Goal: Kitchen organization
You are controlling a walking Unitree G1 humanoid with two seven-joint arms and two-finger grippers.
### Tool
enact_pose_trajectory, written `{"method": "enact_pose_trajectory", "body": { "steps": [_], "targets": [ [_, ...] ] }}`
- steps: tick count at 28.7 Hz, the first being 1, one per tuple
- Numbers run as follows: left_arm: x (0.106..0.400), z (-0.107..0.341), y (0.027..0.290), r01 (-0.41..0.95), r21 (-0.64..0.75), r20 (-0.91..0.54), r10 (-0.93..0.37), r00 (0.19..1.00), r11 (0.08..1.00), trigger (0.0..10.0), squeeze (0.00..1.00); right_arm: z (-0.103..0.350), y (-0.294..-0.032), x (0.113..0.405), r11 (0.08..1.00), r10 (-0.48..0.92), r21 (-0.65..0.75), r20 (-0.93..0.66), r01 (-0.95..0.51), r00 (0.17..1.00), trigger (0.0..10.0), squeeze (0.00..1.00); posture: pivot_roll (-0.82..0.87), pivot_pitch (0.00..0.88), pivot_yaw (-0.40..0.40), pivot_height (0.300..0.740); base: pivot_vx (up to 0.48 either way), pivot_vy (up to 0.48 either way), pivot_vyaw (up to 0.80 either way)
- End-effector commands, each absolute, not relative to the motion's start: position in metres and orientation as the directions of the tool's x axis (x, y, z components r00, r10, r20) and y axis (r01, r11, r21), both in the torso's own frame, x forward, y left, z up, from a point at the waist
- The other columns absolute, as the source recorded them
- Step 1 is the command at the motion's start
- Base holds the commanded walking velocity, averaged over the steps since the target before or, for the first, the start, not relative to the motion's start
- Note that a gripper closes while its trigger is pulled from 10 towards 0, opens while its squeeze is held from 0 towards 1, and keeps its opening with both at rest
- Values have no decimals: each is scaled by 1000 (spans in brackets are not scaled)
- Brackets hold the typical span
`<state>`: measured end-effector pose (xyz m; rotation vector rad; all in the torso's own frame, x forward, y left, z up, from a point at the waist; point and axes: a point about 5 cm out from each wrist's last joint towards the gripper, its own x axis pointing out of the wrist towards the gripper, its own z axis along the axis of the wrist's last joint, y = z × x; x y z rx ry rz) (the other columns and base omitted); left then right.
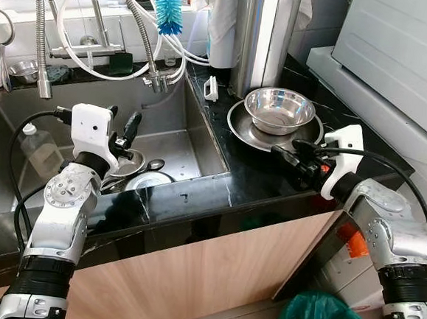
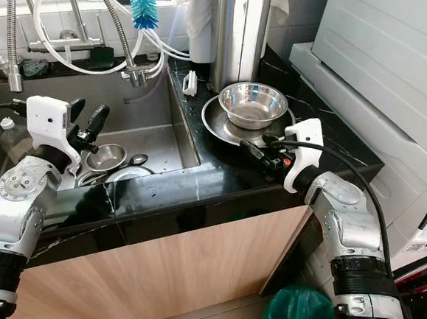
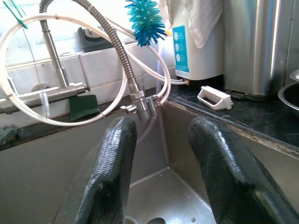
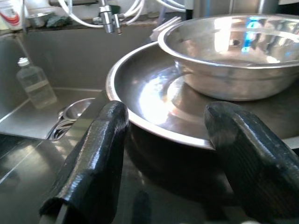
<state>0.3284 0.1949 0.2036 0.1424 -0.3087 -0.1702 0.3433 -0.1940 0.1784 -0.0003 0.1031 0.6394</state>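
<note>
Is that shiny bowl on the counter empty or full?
Empty. The steel bowl sits upright in a wider steel plate, and its bare, reflective inside shows in both the eye views and the right wrist view.

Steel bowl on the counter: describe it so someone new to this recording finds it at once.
Start at the sink and move right onto the black counter. In front of the tall steel canister lies a wide shallow steel plate, and the steel bowl sits in it. It is deeper and rounder than the plate, ahead of the open right gripper.
</note>
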Motion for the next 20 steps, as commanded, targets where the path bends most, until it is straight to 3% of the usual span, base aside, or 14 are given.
{"method": "enact_pose_trajectory", "body": {
  "steps": [1,20],
  "targets": [
    [328,210,193,154,168,301,-199,932,974,10000,0,177,-189,340,784,618,19,-105,-620,779,10000,0,44,18,38,740,0,0,0],
    [328,209,195,160,176,291,-207,934,971,10000,0,182,-155,329,706,706,-1,-69,-708,704,10000,0,49,24,36,740,0,0,0]
  ]
}}
